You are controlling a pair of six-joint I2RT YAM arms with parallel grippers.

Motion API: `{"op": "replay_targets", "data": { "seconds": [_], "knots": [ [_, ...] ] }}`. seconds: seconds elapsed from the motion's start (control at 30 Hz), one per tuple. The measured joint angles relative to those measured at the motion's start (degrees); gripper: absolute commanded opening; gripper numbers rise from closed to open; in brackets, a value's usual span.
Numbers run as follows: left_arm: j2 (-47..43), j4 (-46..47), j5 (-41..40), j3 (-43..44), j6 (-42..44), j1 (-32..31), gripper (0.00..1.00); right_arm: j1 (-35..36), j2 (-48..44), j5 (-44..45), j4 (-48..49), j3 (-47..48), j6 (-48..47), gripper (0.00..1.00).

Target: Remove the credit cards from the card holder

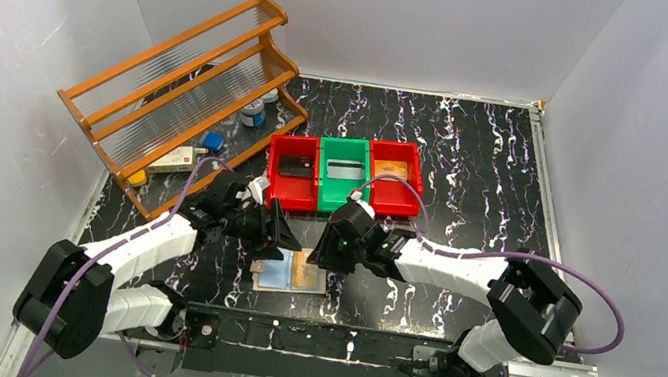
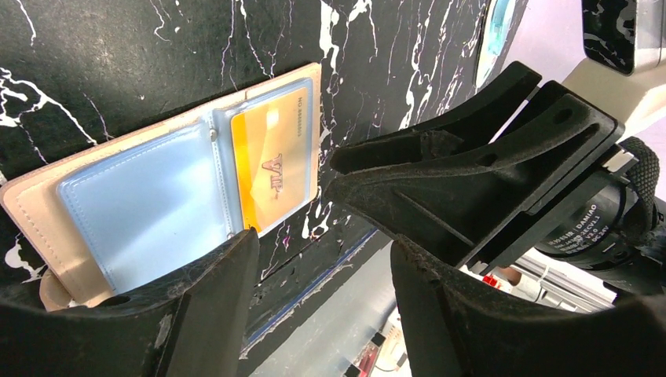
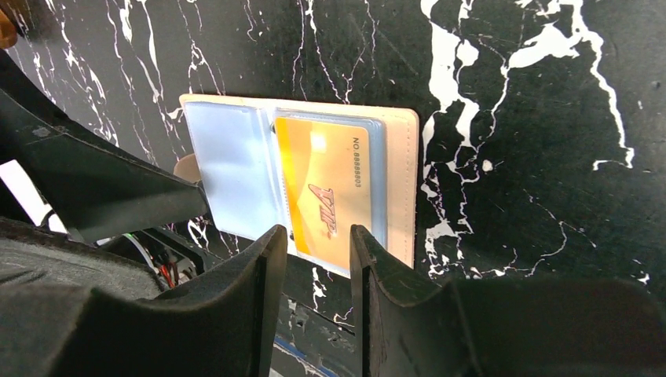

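Observation:
The tan card holder (image 1: 291, 272) lies open on the black marbled table between my two grippers. Its pale blue sleeves face up. An orange-gold credit card (image 2: 271, 161) sits in the right sleeve (image 3: 330, 184), and the left sleeve (image 2: 149, 208) looks empty. My left gripper (image 2: 322, 263) hovers at the holder's left near side, open, with nothing between its fingers. My right gripper (image 3: 314, 239) is open just in front of the orange card's near edge, not touching it. A dark card (image 1: 295, 168), a grey card (image 1: 344, 170) and an orange card (image 1: 391, 170) lie in the bins.
Three bins stand in a row behind the holder: red (image 1: 274, 171), green (image 1: 321, 174), red (image 1: 414, 186). A wooden rack (image 1: 189, 85) with small items under it stands at the back left. White walls close in both sides. A metal rail runs along the near edge.

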Motion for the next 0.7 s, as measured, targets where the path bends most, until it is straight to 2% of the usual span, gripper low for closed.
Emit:
{"op": "replay_targets", "data": {
  "seconds": [0.37, 0.7],
  "knots": [
    [0.22, 0.59, 0.17, -1.07, 0.22, 0.0, 0.6, -0.26, 4.04, -2.45, -0.11, 0.5, -0.02, 0.43],
    [3.93, 1.36, 0.17, -2.12, 1.29, -0.44, 0.52, -0.28, 5.88, -3.91, -0.28, 1.99, -0.13, 0.41]
  ]
}}
